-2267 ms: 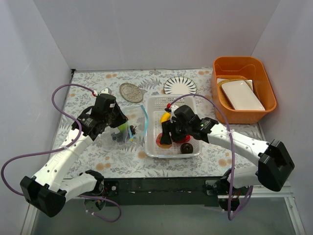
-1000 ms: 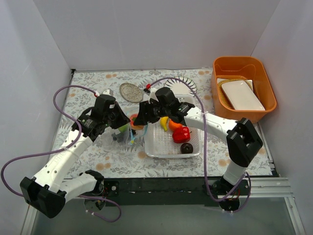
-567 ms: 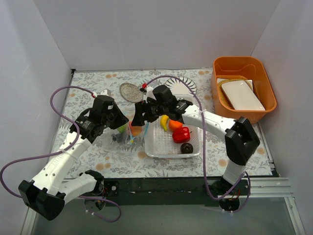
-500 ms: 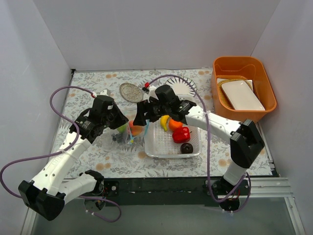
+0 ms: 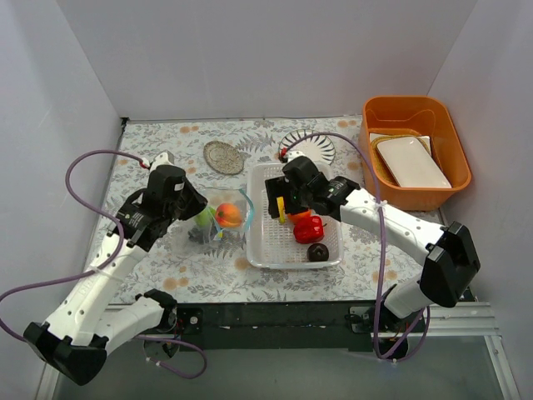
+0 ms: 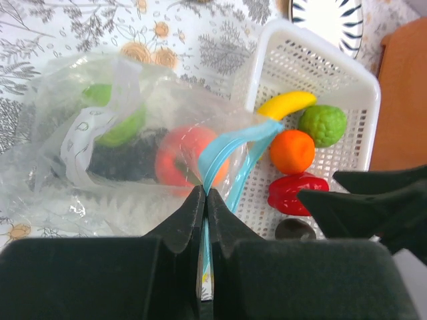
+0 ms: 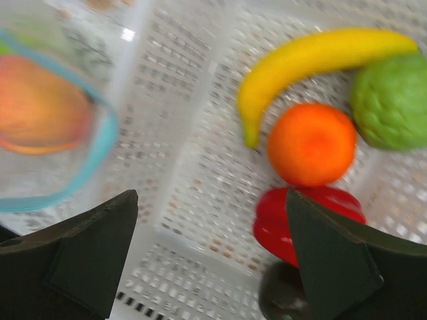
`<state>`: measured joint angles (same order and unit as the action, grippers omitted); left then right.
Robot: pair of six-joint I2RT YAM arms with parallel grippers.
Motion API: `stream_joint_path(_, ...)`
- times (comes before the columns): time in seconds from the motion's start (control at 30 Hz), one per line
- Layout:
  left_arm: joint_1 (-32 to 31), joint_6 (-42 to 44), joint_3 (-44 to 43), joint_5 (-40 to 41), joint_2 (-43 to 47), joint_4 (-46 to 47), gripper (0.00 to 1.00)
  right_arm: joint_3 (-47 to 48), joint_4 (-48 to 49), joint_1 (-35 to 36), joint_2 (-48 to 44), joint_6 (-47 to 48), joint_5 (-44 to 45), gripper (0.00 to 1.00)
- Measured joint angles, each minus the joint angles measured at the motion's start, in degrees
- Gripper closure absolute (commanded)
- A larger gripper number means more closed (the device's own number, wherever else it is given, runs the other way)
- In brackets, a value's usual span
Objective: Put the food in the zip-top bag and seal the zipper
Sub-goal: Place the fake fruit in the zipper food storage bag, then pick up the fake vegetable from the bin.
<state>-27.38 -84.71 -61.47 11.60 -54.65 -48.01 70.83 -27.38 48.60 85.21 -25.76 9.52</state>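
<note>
While the left gripper (image 6: 205, 195) pinches the zipper (image 6: 233, 143) of the bag (image 6: 60, 107), the right gripper (image 7: 210, 200) hangs wide open over the basket (image 7: 190, 167).
Peach (image 6: 180, 159) sits inside the bag beside that claw; banana (image 7: 313, 57), orange (image 7: 311, 143) and pepper (image 7: 327, 203) lie in the basket beneath it.

The zip-top bag (image 6: 80, 133) gapes toward the white basket (image 5: 279, 250), its mouth ringed by the zipper (image 6: 243, 143). The peach (image 6: 183, 160) sits just inside and fills much of that opening. The left pincer (image 6: 205, 195), clamped on the strip, covers the bag's left side with its arm. The basket's left wall stands between bag and fruit. The right pincer (image 7: 210, 200), jaws wide apart around nothing, hangs over the fruit in the basket. Banana (image 7: 313, 57), orange (image 7: 311, 143), green ball (image 7: 393, 100), red pepper (image 7: 300, 220) and dark brown ball (image 5: 316, 251) lie in the basket. Bare bench (image 5: 208, 275) lies in front of bag and basket, and an orange tub (image 5: 375, 179) closes the right side.
</note>
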Motion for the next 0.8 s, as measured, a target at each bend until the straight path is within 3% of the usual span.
stream_joint_path(0.37,0.1,-0.2,-0.1,-1.9,-2.0,1.2,1.00,-7.7,-10.6,-0.5,-0.5,-2.3,11.0,0.02)
stream_joint_path(0.8,0.1,0.0,1.1,-5.5,-2.9,2.8,1.00,-8.0,-9.7,-0.6,5.2,-0.9,10.6,0.03)
